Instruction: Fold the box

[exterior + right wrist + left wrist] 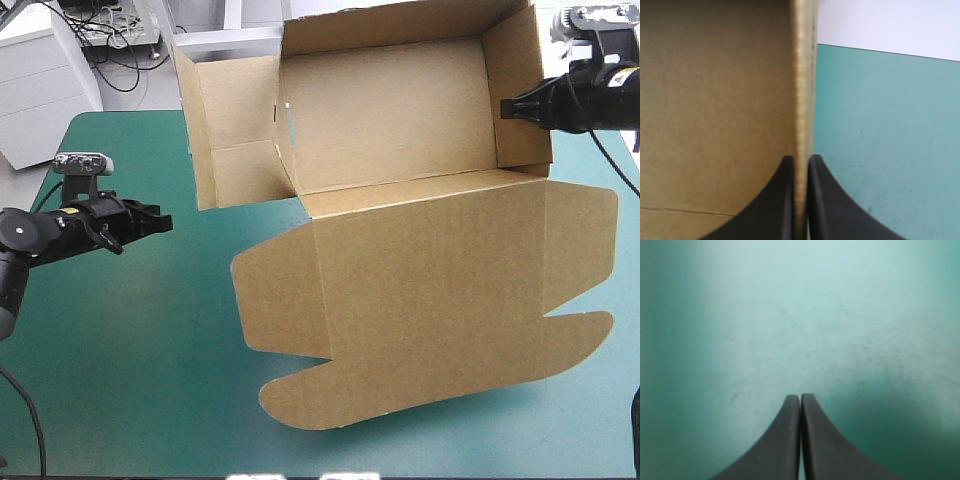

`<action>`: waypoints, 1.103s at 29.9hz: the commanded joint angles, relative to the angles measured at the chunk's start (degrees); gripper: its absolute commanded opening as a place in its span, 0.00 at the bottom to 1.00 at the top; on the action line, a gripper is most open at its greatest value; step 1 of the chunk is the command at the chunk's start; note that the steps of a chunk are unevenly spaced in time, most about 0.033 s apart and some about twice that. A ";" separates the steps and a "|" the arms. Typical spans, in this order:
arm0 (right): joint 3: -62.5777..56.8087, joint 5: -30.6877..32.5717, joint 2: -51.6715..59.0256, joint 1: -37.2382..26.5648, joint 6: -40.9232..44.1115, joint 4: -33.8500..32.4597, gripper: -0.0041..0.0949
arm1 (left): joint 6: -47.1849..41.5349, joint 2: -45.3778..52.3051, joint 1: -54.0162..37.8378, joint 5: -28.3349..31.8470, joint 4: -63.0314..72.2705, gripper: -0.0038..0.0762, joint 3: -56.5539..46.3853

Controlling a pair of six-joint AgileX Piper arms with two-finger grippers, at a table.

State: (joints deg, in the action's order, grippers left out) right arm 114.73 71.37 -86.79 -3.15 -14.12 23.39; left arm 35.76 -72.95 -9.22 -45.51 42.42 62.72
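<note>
The teal-green cover (120,360) carries the brown box (390,120) across its far half, from 12 to 2 o'clock; its walls form an open tray, the lid (430,300) spread toward 5 o'clock; the right gripper (505,107), reaching in slanted downward from 2 o'clock, pinches the right end wall (520,90), probably to keep it upright; the left end wall (235,130) at 11 o'clock splays outward, untucked; the left gripper (165,222) hangs at 9 o'clock, closed on nothing, well apart from the box.
</note>
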 commanded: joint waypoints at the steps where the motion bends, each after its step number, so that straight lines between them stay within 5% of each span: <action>1: 1.55 0.04 2.27 -0.36 -1.05 6.34 0.02 | 11.56 -0.76 -0.25 -1.68 17.70 0.04 1.23; 5: -0.25 0.04 2.60 -0.36 -2.97 8.88 0.02 | 19.17 -3.36 -0.25 -7.59 30.00 0.04 1.23; 10: -3.65 0.04 2.90 -0.36 -4.60 9.72 0.02 | 19.59 -4.42 -0.25 -9.83 35.59 0.04 1.34; 22: -4.63 -1.31 2.90 -0.36 -5.99 9.72 0.02 | 21.88 -4.68 -0.25 -28.24 49.55 0.04 1.34; 27: -4.63 -1.68 2.90 1.50 -5.99 7.29 0.02 | 21.88 -4.68 -0.25 -29.21 50.10 0.05 1.70; 31: -4.63 -2.99 2.90 6.48 -2.94 -1.71 0.02 | 20.88 -4.68 -0.25 -29.21 48.35 0.22 3.48; 33: -4.63 -4.49 2.90 8.97 -1.10 -5.82 0.02 | 20.37 -4.68 -0.25 -29.21 48.45 0.40 4.29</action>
State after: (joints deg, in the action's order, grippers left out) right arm 108.67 71.25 -86.41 3.33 -17.95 20.30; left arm 56.91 -79.33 -9.38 -68.46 86.52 64.29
